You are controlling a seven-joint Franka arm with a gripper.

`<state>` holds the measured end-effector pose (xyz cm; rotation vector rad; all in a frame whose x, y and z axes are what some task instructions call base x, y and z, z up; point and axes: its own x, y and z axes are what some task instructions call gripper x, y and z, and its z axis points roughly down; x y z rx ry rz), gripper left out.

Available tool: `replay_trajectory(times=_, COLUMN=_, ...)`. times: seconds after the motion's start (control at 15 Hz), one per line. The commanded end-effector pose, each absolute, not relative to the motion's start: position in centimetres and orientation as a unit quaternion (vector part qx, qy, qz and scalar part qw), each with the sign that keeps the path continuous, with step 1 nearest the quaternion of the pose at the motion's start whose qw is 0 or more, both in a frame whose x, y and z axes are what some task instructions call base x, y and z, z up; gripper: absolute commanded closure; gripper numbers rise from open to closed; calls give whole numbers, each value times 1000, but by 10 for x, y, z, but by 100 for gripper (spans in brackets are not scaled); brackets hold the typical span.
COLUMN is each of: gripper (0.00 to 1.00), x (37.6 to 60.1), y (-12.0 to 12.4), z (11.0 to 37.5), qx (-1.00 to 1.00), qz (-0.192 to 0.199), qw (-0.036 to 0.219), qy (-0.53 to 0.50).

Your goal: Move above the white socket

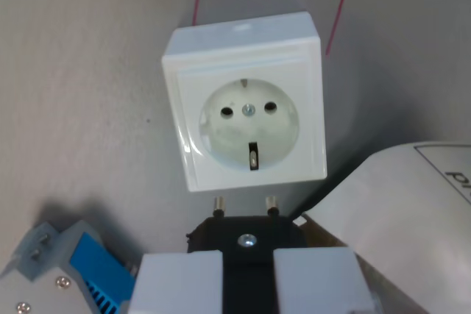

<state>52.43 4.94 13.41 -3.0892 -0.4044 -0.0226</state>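
1. Your jaws are pinching a black plug (246,239) between two white pads (176,281) at the bottom edge of the wrist view.
2. You see the plug's two metal pins (218,203) pointing up toward the white socket (246,112), stopping just short of its lower edge.
3. You have the socket lying on the grey tabletop (81,86), near the middle of the view.
4. You can spot two red lines (335,23) on the tabletop beyond the socket, a printed paper sheet (412,218) at the wrist view's right, and a grey-and-blue part (70,266) at lower left.

White socket (246,112), black plug (246,237), grey table (81,86)
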Motion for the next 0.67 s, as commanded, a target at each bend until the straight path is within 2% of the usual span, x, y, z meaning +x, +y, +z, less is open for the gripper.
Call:
replay_trajectory(times=0.07, gripper=100, x=536, y=52, z=123, qx=-985, qz=-7, qw=14, qy=-170)
replay_trajectory(times=0.67, gripper=100, x=544, y=54, z=108, qx=-986, qz=-7, qw=12, qy=-167)
